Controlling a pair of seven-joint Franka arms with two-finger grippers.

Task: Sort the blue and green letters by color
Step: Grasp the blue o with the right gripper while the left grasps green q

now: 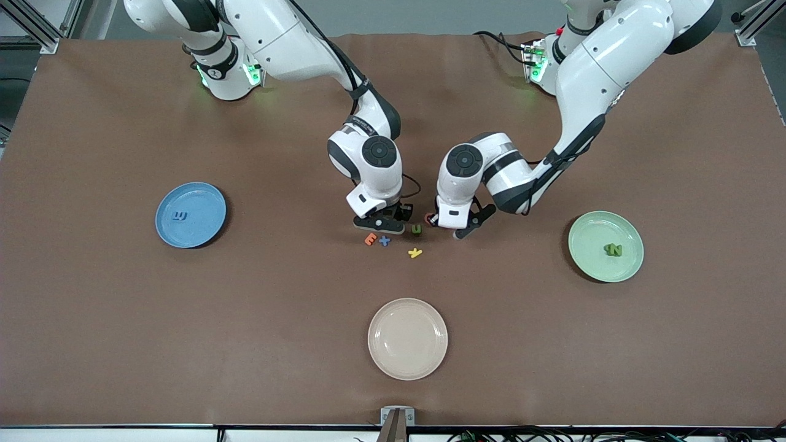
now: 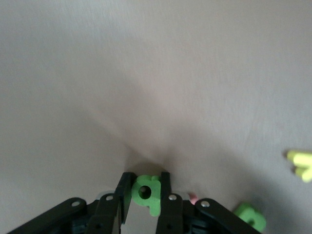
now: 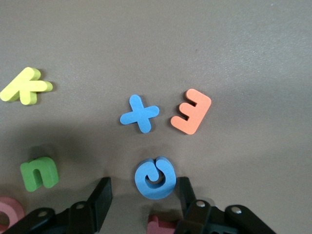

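front view shows us both arms bent down over the middle of the table (image 1: 92,344), wrists side by side. the left gripper (image 2: 145,195) is down at the mat, its fingers (image 2: 125,192) pressed shut on a green b (image 2: 146,193) standing between the pads. the right gripper (image 3: 144,195) is low over the cluster, its jaws partly apart with a blue 6 (image 3: 155,178) lying flat between them, the fingers (image 3: 101,195) not touching it.

we see the blue + (image 1: 384,240) and orange e (image 1: 370,239) lying just beside each other, nearer the front camera than the right gripper, with the green u (image 1: 416,229) between the two grippers and the yellow k (image 1: 415,252) nearer the camera. the blue plate (image 1: 212,202) toward the right arm's end holds a blue 3 (image 1: 180,216); the green plate (image 1: 589,227) toward the left arm's end holds a green n (image 1: 613,249). the beige plate (image 1: 408,338) lies near the camera edge, well apart from the letters, and broad bare mat lies between the cluster and each plate.
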